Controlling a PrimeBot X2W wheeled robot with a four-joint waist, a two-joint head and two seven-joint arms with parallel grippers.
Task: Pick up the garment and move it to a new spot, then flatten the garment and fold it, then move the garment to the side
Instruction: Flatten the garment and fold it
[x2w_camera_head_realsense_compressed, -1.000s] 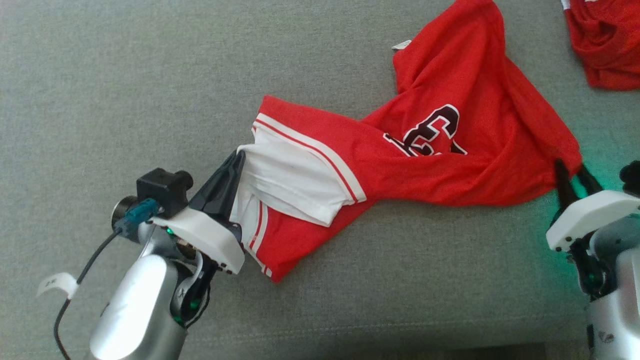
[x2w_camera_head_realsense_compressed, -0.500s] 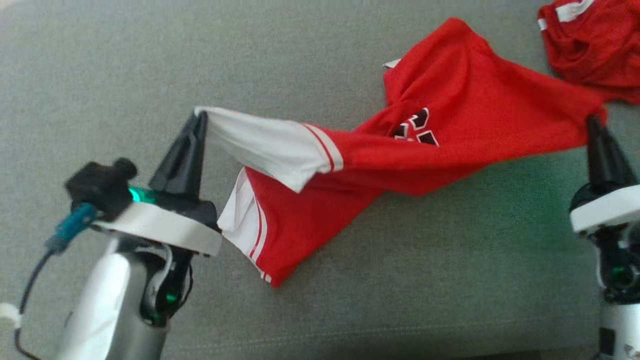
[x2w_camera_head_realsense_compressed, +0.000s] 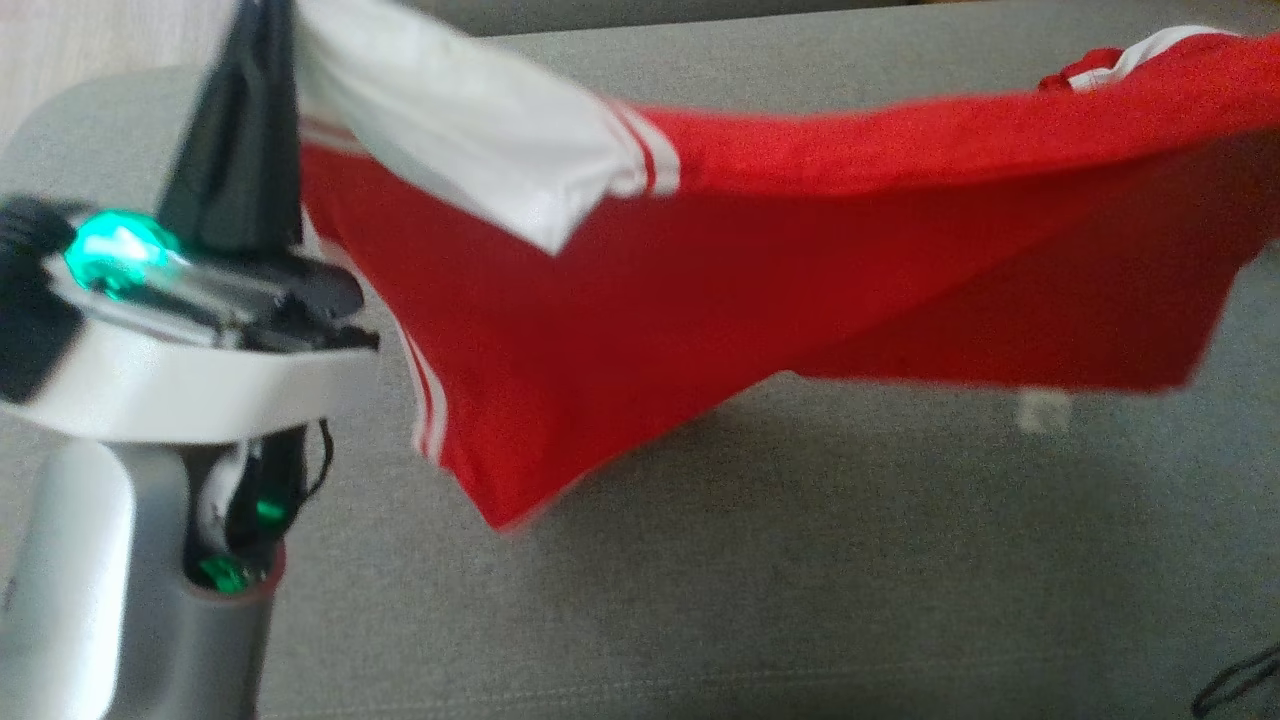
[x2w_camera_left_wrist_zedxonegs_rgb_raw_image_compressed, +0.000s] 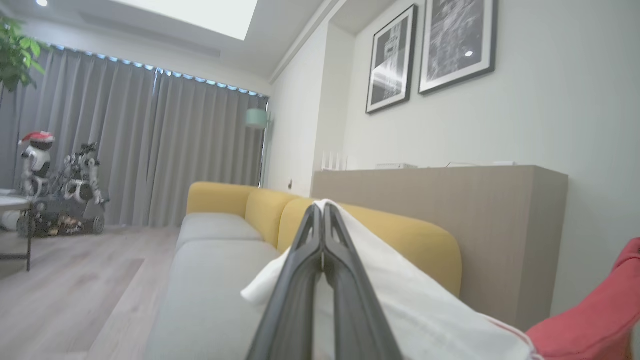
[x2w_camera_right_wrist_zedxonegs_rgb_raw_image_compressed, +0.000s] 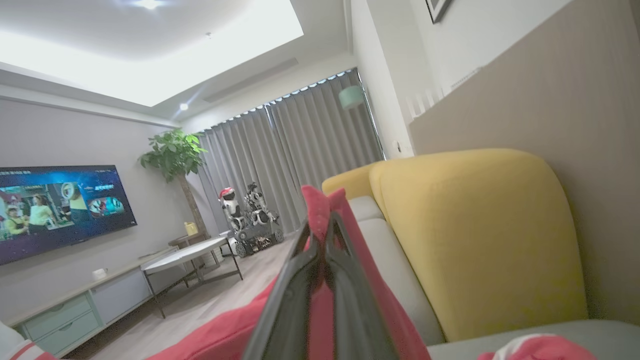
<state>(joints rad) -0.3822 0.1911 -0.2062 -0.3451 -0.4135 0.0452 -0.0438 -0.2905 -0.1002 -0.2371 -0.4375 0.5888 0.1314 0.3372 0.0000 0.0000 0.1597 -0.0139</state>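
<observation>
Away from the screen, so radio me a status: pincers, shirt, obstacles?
Left pincer shut on shirt, white sleeve. Right pincer shut on red edge. Stretched between them above sofa. Nothing blocking.

No text is legible on garment (x2w_camera_head_realsense_compressed: 700, 300) or television (x2w_camera_right_wrist_zedxonegs_rgb_raw_image_compressed: 55, 210).

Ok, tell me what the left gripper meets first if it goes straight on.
Beyond the garment it pinches, the left gripper likely meets the yellow sofa backrest; depth is unclear, so it may pass over it.

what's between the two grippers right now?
The jersey, stretched in the air above the sofa, in the head view. Left gripper pinches its white sleeve, right gripper its red cloth, per the wrist views.
</observation>
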